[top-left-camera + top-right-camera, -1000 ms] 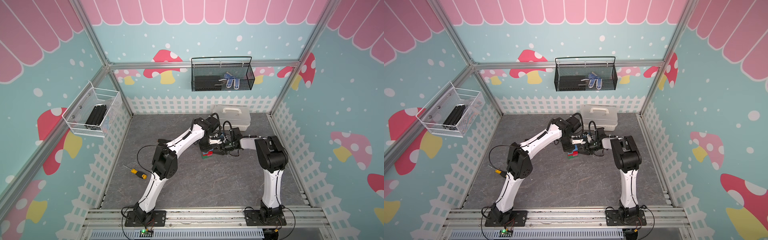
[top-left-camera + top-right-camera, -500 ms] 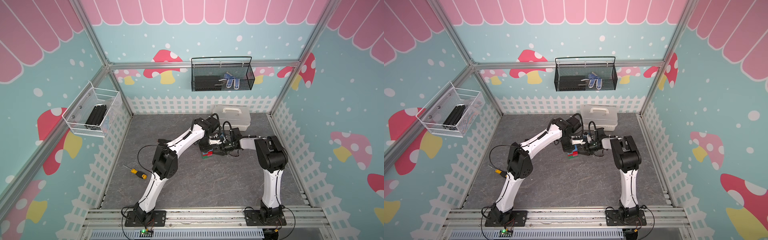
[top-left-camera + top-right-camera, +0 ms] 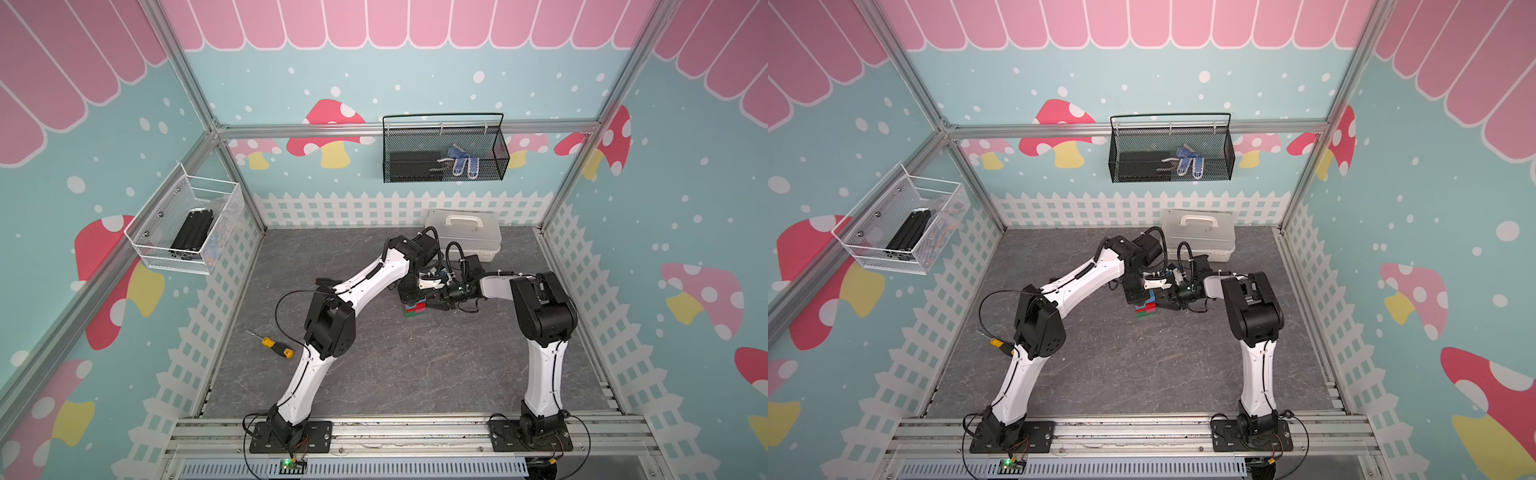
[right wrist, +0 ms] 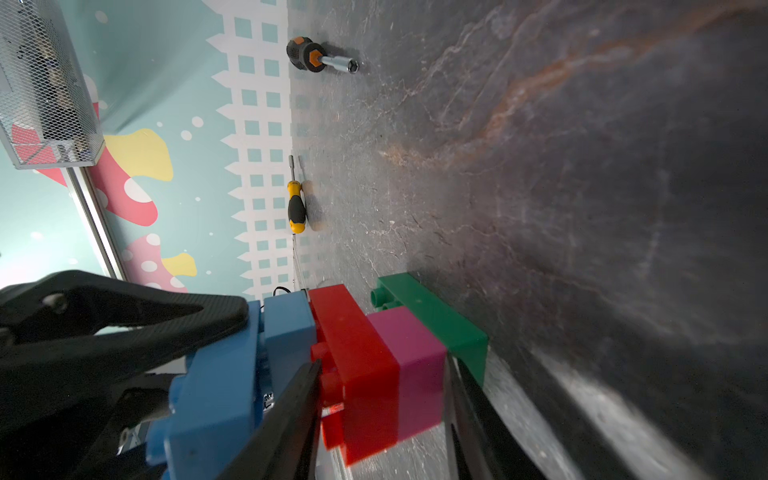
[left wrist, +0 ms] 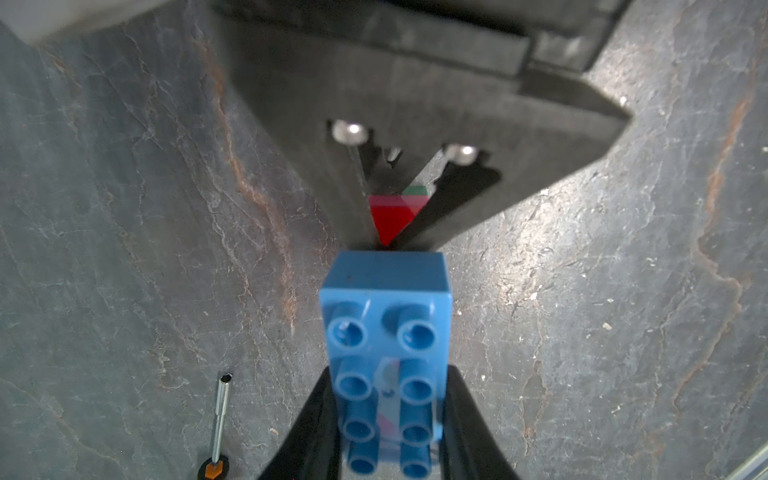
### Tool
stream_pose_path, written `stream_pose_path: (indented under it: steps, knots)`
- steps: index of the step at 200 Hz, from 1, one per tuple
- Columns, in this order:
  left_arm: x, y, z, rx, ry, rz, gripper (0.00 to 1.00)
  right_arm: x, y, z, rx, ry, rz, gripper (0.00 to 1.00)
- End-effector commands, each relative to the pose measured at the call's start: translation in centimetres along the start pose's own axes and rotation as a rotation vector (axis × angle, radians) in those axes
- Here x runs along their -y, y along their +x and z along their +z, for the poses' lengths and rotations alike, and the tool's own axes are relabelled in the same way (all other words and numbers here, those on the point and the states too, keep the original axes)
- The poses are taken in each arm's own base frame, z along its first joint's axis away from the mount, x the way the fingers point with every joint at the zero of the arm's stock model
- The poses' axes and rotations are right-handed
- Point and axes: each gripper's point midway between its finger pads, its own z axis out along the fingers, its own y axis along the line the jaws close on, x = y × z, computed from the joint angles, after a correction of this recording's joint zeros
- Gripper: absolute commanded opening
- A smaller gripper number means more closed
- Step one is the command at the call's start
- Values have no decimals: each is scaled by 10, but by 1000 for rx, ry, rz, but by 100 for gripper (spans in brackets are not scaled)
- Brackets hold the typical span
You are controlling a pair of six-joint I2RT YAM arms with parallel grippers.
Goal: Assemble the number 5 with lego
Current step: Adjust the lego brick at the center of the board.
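The glossy, studded stack [image 3: 415, 309] stands on the veined grey mat [image 3: 415, 374], near the far white case [image 3: 461, 237]. The left gripper [image 5: 390, 415] pinches the top long blue brick [image 5: 386, 286]. The right gripper [image 4: 382, 407] clamps the stack across its red brick [image 4: 353, 353] and pink brick [image 4: 415, 361]. In both top views the grippers hide most of it.

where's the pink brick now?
Right wrist view: pink brick sandwiched between red brick and green brick, inside the right gripper. The stack stands in front of the white toolbox in both top views.
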Motion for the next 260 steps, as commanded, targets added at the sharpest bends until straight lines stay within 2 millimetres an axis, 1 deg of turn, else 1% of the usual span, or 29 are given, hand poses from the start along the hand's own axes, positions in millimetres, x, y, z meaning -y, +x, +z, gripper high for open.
stream_pose_path:
  steps: [1,15,71,100,139,154,175,190,219,239,247,260]
  knots:
    - [8,9,20,-53,44,17,0,15,9,-1,-4,54,50,46]
    - [10,10,23,-57,54,13,0,16,9,0,-6,56,51,44]
    - [22,16,34,-77,104,9,0,22,11,3,-13,64,58,42]
    - [22,20,40,-101,104,-2,0,23,11,4,-15,76,59,41]
    - [27,20,45,-109,119,-3,0,26,12,6,-20,78,65,41]
    - [29,21,48,-114,127,-5,0,27,12,6,-22,77,66,41]
    - [32,22,52,-124,134,-4,0,26,12,6,-21,76,60,46]
    - [32,23,54,-130,137,-7,0,25,12,5,-20,74,57,48]
    - [31,24,53,-130,128,-8,0,21,10,4,-18,68,49,48]
    - [27,21,48,-118,108,-5,0,18,10,3,-16,60,45,48]
    - [25,18,45,-109,101,-4,0,17,9,2,-13,57,45,47]
    - [22,16,42,-101,89,-1,0,18,8,2,-11,58,47,39]
